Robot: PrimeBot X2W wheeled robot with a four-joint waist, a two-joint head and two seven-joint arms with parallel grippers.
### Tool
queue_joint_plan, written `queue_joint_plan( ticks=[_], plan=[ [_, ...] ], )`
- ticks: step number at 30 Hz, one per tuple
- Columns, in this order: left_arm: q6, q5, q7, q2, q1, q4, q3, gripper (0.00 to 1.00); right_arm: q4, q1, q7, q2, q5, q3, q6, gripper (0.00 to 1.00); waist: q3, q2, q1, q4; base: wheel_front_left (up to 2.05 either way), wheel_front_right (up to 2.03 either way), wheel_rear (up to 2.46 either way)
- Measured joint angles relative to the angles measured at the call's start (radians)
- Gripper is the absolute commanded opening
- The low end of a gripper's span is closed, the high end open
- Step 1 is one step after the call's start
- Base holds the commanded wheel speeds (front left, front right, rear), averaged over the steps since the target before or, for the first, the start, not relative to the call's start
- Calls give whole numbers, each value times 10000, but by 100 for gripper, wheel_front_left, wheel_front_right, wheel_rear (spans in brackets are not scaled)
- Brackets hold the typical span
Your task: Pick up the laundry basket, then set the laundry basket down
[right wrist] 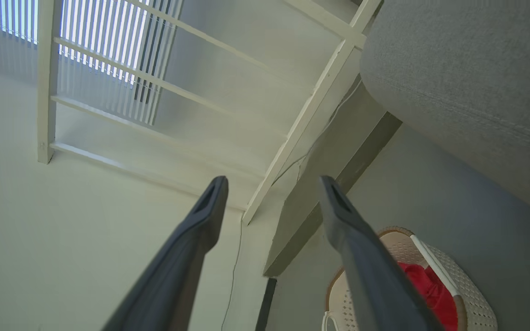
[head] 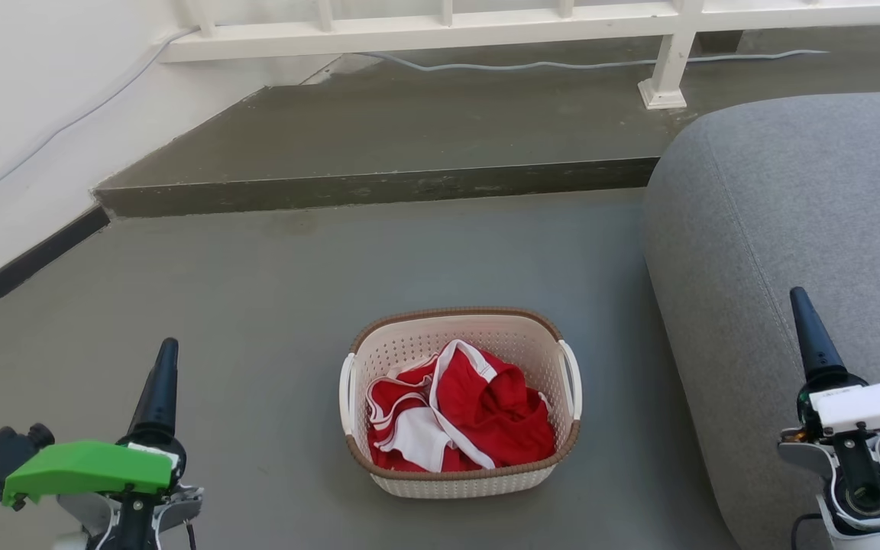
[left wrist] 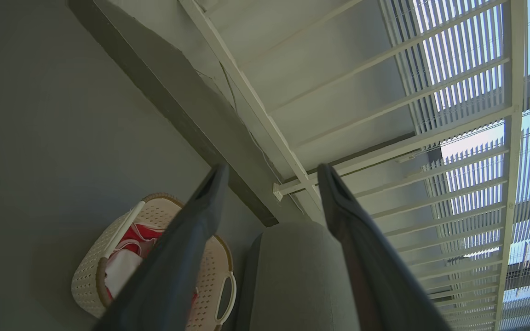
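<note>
- On the grey floor (head: 257,305), centred ahead of the robot, stands the small cream-white perforated plastic laundry basket (head: 461,483) with its brown woven-look rim. It is upright, mouth facing up, with a crumpled red-and-white garment (head: 486,405) lying inside
- Close on the basket's right rises the rounded grey fabric sofa (head: 791,229), near but not touching; beyond both, a raised concrete step (head: 379,183) crosses the floor
- Over on the robot's left, the left tool (left wrist: 273,169) is released — its two dark fingers spread wide with nothing between them — and hangs well apart from the basket
- Opposite it, the right tool (right wrist: 273,180) is likewise released and empty, showing against the sofa's near edge, also well apart from the basket
- Step in hand, as I judge it: the reach, since the basket sits untouched on the floor
- To do it well, bring each tool down on its own side and close on the white side handle there, the left handle (head: 346,393) and the right handle (head: 574,378), at matching heights, so the lift is level and the garment does not spill
- Beside the sofa the gap looks tighter, so the right arm wants a steep approach from above rather than a sweep inward
- Long axis appears to run side to side across the robot's front, the handles on the two short ends pointing left and right, which suits a two-armed grip with no turning
</note>
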Motion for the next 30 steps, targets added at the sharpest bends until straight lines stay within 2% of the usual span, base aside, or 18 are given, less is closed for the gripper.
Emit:
queue_joint_plan(
  ticks=[7, 30],
  plan=[
    [161, 1381, -251, 134, -35, -123, -336, 100, -123, -139, -207, -314, -1432, 362, -299, 100, -12, 0, 0, 3, 0, 0, 0],
    [1327, 6220, -1034, 617, -220, -527, -1662, 100, -174, -143, -1011, -727, -5398, 1747, -1149, 100, -116, 0, 0, -47, 0, 0, 0]
  ],
)
